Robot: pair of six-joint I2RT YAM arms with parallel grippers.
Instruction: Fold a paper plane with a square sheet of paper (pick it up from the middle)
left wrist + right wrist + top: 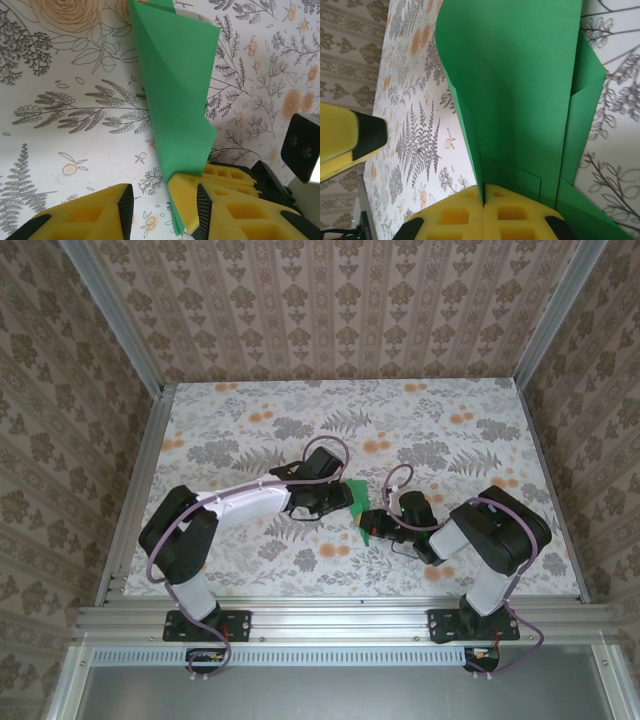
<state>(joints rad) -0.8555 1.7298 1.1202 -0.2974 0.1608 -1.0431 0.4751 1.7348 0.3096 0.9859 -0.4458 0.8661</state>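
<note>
Over the table (250, 410), my right gripper (483, 192) clamps the creased green paper (520, 90), whose long axis runs straight out from both wrists, its near end sitting below and beyond the parted fingers (187, 197) of my left gripper (150, 200).

The top external camera sits high above and behind the arm bases. It looks down and forward over the whole tabletop (250, 420), with the bases along the bottom of its frame. The left wrist camera looks out past the left pincer (150, 192) at its bottom edge, close to the tabletop. The right wrist camera looks along the right pincer (483, 189), nearer still and rolled sideways, so the tabletop runs up the frame's left. All three views share the green paper (357, 492).
</note>
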